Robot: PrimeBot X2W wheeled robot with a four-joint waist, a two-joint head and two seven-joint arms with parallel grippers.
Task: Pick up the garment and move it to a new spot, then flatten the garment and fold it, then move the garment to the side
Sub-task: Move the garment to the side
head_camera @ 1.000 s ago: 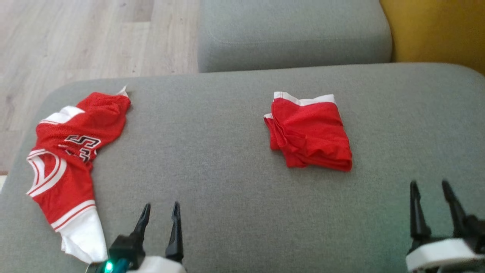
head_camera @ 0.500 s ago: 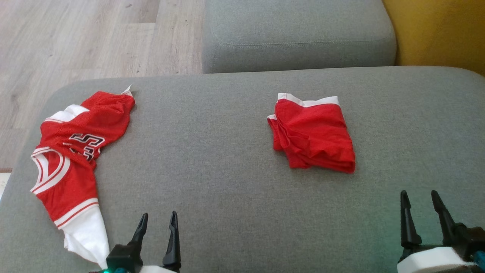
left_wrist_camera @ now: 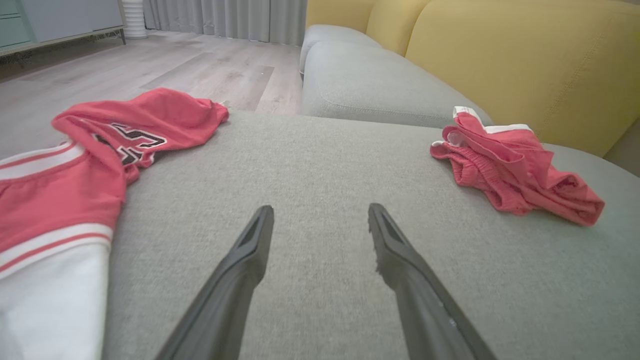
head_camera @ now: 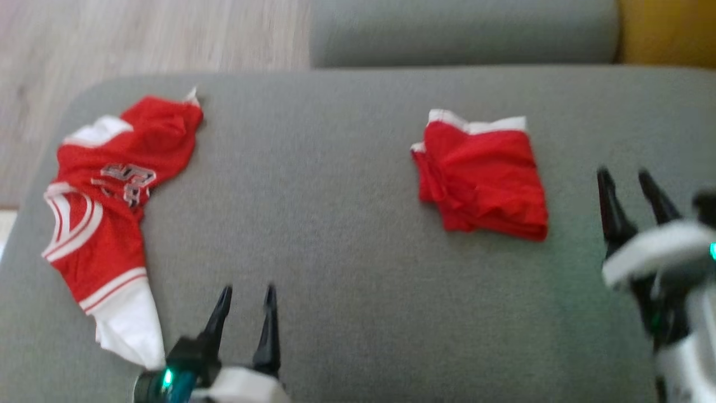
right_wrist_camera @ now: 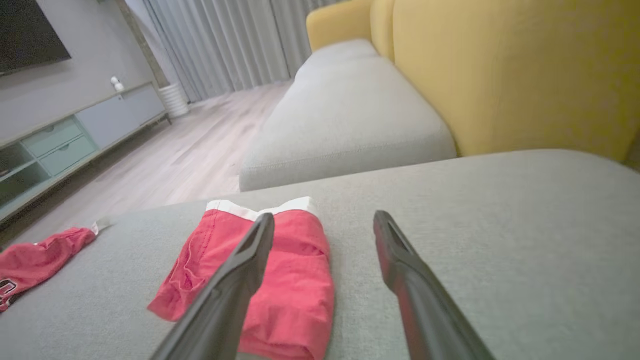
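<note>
My left hand [head_camera: 248, 294] sits nearest, low over the grey sofa seat [head_camera: 335, 240], fingers parted with nothing between them. In the left wrist view that hand [left_wrist_camera: 321, 215] points across bare fabric. Just to its left lies the crumpled jersey [head_camera: 106, 201], its long axis running near to far, with the white hem at the near end and a bunched red end at the far one.

Farther out on the right, my right hand [head_camera: 622, 179] is lifted above the seat, also parted and empty. The folded shorts [head_camera: 486, 179] lie just to its left, about level with its fingertips, apart from them. They make a squarish bundle, with the white waistband on the far edge and the thick fold at the near right corner. In the right wrist view the right hand [right_wrist_camera: 324, 222] points past the shorts [right_wrist_camera: 300, 270], which sit ahead and left of the fingers.

I judge the shorts are folded and only need shifting aside. The right hand is much the nearer, so it must swing left to grasp them. The jersey would fall to the left hand.

Beyond are a second grey cushion [head_camera: 458, 33] and the wooden floor [head_camera: 140, 33].
</note>
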